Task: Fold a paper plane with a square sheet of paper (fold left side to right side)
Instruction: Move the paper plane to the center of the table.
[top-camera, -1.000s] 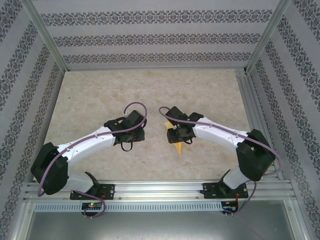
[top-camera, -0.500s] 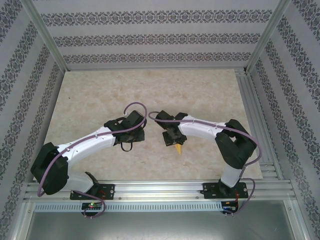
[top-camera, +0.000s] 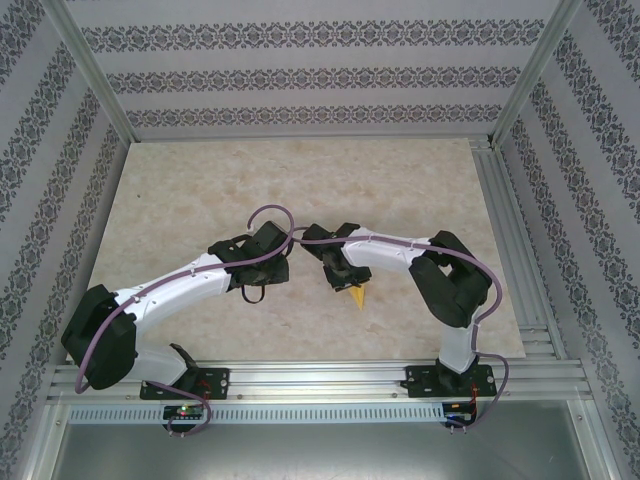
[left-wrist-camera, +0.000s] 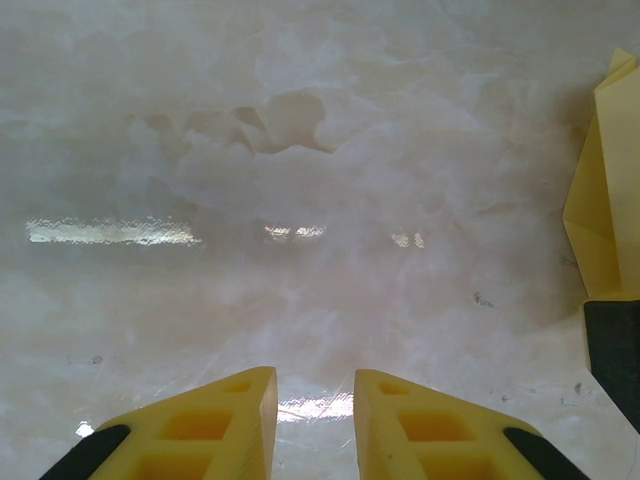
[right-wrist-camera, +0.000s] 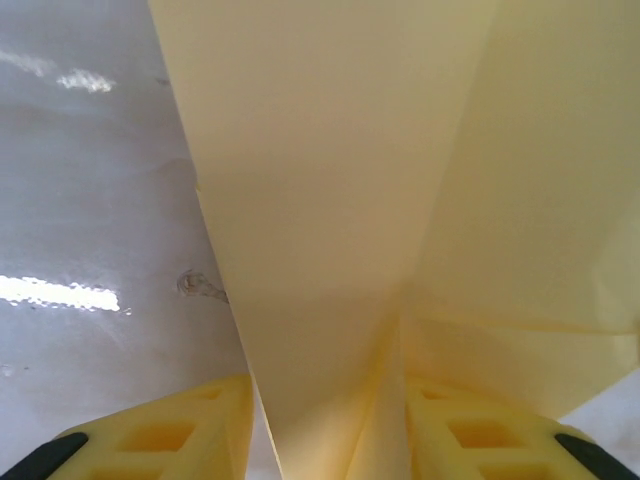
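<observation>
Now paper plane (right-wrist-camera: 330, 200) between open fingers of right tool (right-wrist-camera: 328, 400), left tool (left-wrist-camera: 315, 388) slightly spread nearby.

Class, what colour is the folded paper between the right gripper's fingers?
Pale yellow. The folded paper shows best in the right wrist view.

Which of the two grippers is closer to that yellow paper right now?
Right. The right gripper has the yellow paper between its fingers. The left gripper sits off to the paper's left over bare table, not touching it.
</observation>
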